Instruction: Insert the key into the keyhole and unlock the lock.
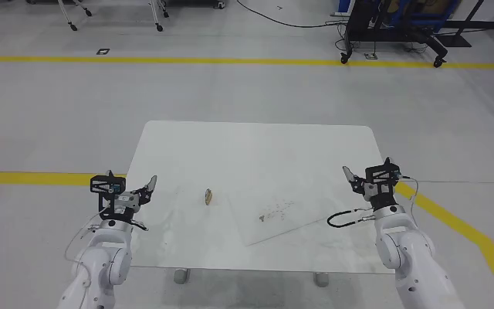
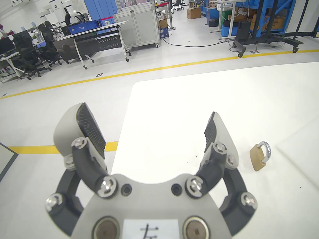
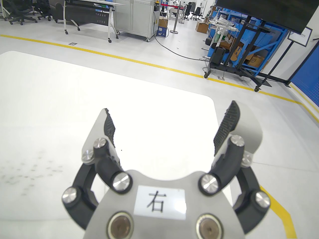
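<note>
- Two grippers hung over the near part of a white table [image 1: 255, 147], one at each lower corner of the top view.
- The left gripper [image 1: 131, 184] sat at the lower left of the top view, over the table's left edge. Its fingers were spread wide and gripped nothing.
- From the left wrist, the same left gripper [image 2: 148, 115] showed both ribbed pads [image 2: 89, 128] bare, with bare table [image 2: 187, 100] between them.
- The right gripper [image 1: 369, 171] sat at the lower right of the top view, near the table's right edge. It was also spread wide and gripped nothing.
- From the right wrist, that right gripper [image 3: 169, 110] showed dark pads [image 3: 225, 128] well apart above the white table [image 3: 74, 88].
- A small brass padlock [image 1: 208, 195] lay on the table just left of centre in the lower half of the top view. It was nearer the left gripper and touched neither one.
- From the left wrist, the padlock [image 2: 259, 156] lay on its side, with its silver shackle [image 2: 266, 150] at one end. Whether the shackle was latched could not be told.
- Faint grey smudges [image 1: 278, 208] [image 3: 32, 167] marked the table to the right of the padlock in the top view. They also appeared from the right wrist.
</note>
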`<state>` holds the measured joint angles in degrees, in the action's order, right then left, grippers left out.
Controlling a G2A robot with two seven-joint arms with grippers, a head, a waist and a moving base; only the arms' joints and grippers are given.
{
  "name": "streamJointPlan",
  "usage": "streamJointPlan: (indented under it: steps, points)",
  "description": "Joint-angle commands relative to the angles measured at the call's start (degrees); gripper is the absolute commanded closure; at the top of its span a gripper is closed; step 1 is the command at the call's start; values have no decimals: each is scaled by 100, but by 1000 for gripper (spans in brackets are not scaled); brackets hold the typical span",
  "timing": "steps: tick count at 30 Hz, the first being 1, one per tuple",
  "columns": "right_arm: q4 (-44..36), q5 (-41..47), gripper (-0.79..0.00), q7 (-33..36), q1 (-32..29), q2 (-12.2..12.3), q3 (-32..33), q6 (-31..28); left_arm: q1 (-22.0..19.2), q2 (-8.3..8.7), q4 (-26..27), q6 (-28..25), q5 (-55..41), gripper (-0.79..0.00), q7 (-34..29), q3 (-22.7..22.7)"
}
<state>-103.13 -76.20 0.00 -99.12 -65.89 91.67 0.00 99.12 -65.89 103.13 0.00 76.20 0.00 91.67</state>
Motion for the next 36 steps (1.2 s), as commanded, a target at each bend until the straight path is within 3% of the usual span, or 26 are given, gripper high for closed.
streamJointPlan:
  steps: [1,16,18,24,36]
  points:
    - [0,0,-784,0,0,0,0,0,0,0,0,0,0,-785,0,0]
    - [15,-25,-785,30,7,-1,-21,-1,0,0,0,0,0,-785,0,0]
    - [72,-342,-785,312,228,-18,-328,-12,0,0,0,0,0,-785,0,0]
    - [580,-591,-785,816,1040,-95,-1361,-891,0,0,0,0,0,-785,0,0]
    - [644,-627,-785,865,1105,-100,-1430,-963,0,0,0,0,0,-785,0,0]
